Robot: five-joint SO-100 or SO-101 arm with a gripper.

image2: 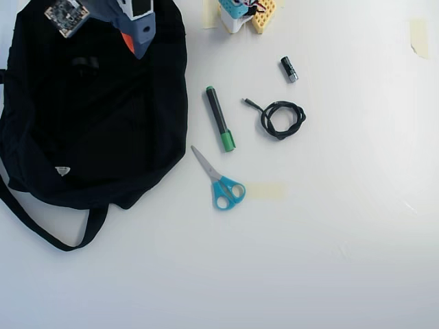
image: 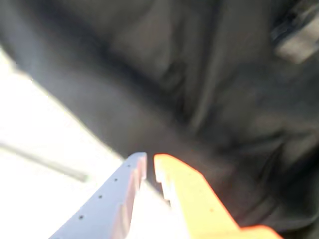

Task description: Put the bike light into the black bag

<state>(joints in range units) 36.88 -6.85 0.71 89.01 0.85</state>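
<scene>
Pincer (image: 149,160) over black bag (image2: 89,130), fingertips nearly together, narrow gap, nothing between them in blurred wrist view. Grey finger (image: 107,199) left, orange finger (image: 197,199) right. Overhead view: pincer (image2: 134,42) above bag's upper part, pointing down-frame. Small dark lump (image2: 85,63) on bag fabric just left of pincer, possibly bike light; too dark to tell its axis. On white tabletop (image2: 329,240) right of bag: green marker (image2: 219,118), blue-handled scissors (image2: 218,178), coiled cable (image2: 280,118), small cylinder (image2: 289,69).

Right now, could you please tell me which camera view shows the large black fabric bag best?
The overhead view: the large black fabric bag appears in large part, with straps and white label. The wrist view shows only blurred dark folds of it beyond the gripper.
</scene>
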